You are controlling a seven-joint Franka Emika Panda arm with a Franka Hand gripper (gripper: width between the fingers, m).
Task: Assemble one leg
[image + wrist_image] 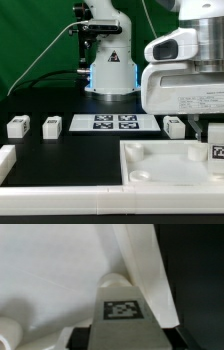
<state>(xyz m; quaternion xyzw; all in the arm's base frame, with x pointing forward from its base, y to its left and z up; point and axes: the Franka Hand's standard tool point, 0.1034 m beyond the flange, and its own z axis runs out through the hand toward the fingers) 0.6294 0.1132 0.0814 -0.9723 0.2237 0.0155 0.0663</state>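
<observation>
One arm [185, 75] fills the exterior view's right, above one large white panel [165, 172] with a raised rim. One marker board [113, 123] lies behind the panel on the black table [70, 150] and carries four tags. One white angled piece [8, 160] sits at the exterior view's left edge.

Four legs show in all. Three lie loose on the table: the far leg [17, 126] and the second leg [51, 126] are near each other on the exterior view's left, and the third leg [174, 126] is just beside the marker board's right end. The fourth, the held leg [216, 150], is pinched between the jaws of the one gripper [212, 138]. It is over the panel's corner on the exterior view's right.

In the wrist view the held leg [123, 308] shows one tag, and its rounded tip is close to the panel [50, 274] by the rim. I cannot tell whether they touch.
</observation>
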